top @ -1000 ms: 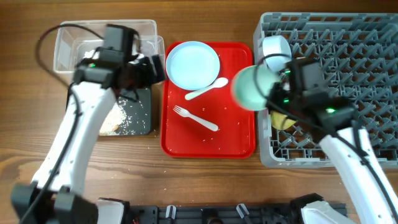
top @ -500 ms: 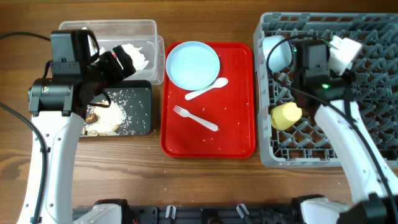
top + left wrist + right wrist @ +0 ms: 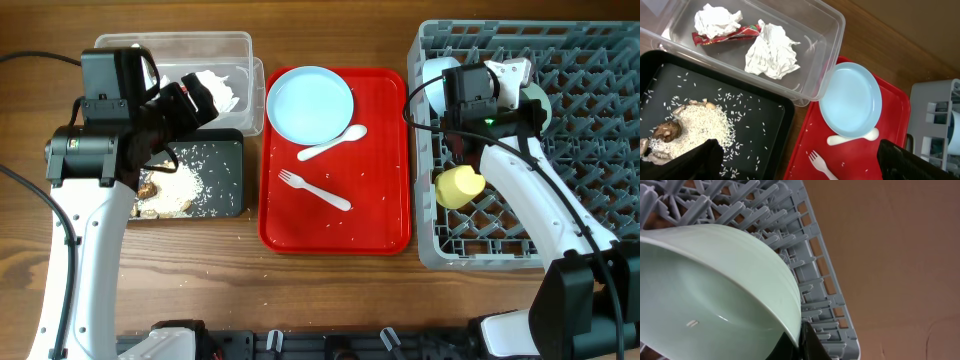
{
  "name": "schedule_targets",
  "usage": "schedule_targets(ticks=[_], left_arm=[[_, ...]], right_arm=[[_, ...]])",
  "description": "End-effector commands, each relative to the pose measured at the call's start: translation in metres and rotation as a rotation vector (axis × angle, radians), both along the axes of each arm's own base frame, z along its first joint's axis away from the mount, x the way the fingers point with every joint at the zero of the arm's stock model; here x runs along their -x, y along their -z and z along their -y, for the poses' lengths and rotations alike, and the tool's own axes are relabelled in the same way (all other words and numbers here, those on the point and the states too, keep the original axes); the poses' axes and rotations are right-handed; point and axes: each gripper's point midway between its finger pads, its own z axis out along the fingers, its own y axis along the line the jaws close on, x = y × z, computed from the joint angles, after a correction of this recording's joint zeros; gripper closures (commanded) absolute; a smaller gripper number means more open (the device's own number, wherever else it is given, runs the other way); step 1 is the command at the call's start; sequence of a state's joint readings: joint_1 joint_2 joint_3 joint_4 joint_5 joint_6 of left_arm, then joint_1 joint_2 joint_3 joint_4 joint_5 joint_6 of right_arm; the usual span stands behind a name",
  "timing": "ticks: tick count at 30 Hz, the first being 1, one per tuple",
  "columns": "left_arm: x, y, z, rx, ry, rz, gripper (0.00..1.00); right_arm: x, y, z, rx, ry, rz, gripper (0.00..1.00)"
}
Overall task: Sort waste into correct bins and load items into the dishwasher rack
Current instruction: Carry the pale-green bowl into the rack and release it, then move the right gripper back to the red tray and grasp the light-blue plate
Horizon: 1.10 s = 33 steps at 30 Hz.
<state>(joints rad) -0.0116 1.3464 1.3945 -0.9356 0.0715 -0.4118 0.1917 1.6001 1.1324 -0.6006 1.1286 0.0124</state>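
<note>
The right gripper (image 3: 800, 342) is pinching the thin rim of the smooth, round mint-green bowl (image 3: 715, 290). It is holding the bowl on edge over the grey plastic lattice rack (image 3: 825, 280), near the rack's border, probably so that the bowl can stand between the upright pegs. The left gripper (image 3: 797, 150) is hanging wide and empty above the clear plastic tub (image 3: 830, 30) with crumpled white napkins (image 3: 771, 50) and the shallow black tub (image 3: 765, 130) with loose rice grains (image 3: 700, 125).

Overhead looking straight down at whole table (image 3: 330, 285). Left wrist viewing far-left corner from above, sharing red tray (image 3: 865, 160). Right wrist looking close at rack (image 3: 812, 255).
</note>
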Motion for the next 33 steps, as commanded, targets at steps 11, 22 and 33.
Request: schedule_targets(ticks=[11,22,33], left_arm=[[-0.002,-0.011,-0.004,-0.020,-0.001,0.032,0.00],[-0.002,-0.011,-0.004,-0.020,-0.001,0.032,0.00],[-0.002,-0.011,-0.004,-0.020,-0.001,0.032,0.00]], right_arm=[[-0.005,-0.013,-0.040,0.106,-0.092,-0.022,0.96],[0.003,-0.011,-0.030,0.139,-0.062,-0.050,0.96],[0.002,0.032,-0.055,0.114,-0.163,-0.226,0.96]])
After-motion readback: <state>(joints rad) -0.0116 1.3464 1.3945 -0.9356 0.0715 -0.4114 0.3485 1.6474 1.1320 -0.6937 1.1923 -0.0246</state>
